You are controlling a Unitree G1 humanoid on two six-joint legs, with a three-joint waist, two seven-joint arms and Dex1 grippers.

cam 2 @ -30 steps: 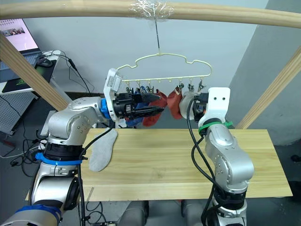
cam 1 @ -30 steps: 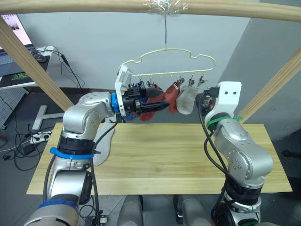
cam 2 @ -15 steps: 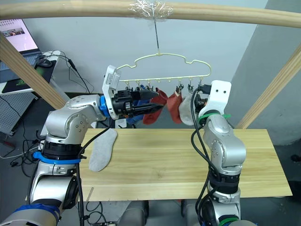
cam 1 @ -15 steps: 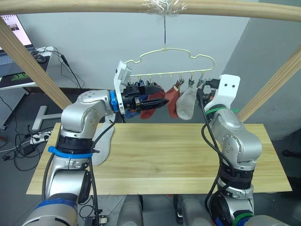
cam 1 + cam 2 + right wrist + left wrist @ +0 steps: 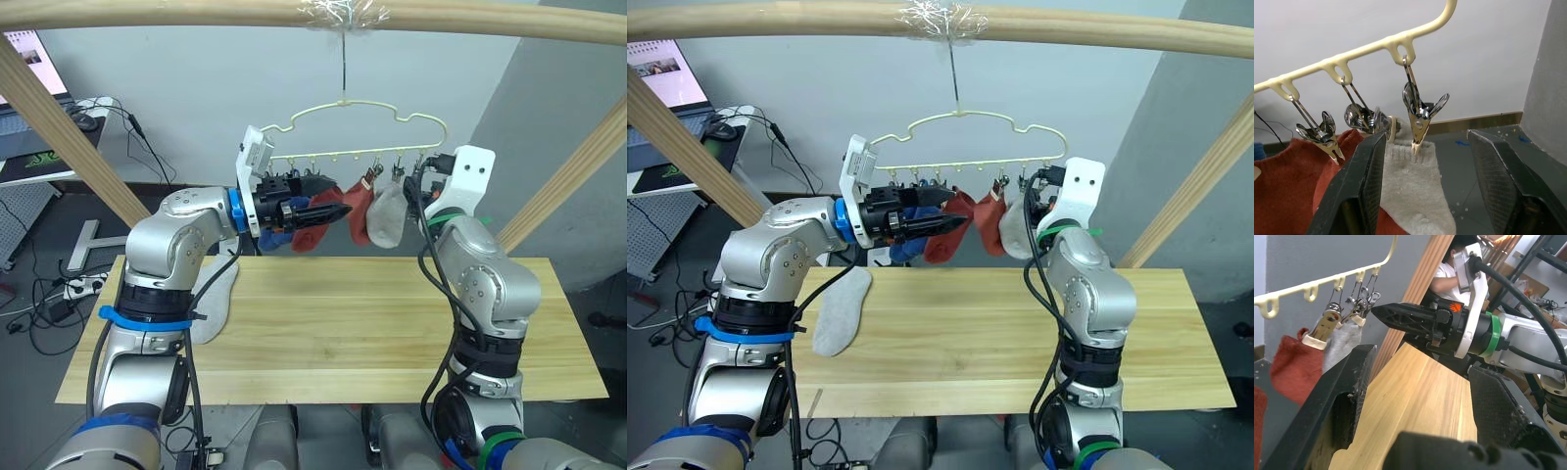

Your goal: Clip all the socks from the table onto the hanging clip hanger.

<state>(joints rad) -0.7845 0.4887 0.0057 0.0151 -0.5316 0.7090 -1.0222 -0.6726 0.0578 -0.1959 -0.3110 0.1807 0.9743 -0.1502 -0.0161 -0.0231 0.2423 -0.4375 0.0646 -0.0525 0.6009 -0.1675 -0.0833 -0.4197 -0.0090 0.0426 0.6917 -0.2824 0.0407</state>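
The pale yellow clip hanger hangs by its hook from the top pole. Clipped to it are two rust red socks, a light grey sock and a blue sock half hidden behind my left gripper. Another light grey sock lies on the table at its left end. My left gripper is open in front of the red socks, holding nothing. My right gripper is open at the hanger's right end, just short of the grey sock's clip.
Slanted wooden poles flank the table, and a horizontal pole carries the hanger. A desk with a laptop and cables stands at the back left. A person in a white shirt sits behind the right arm.
My right gripper has shifted a little beside the grey sock, and that sock now hangs free. The left gripper has hardly moved.
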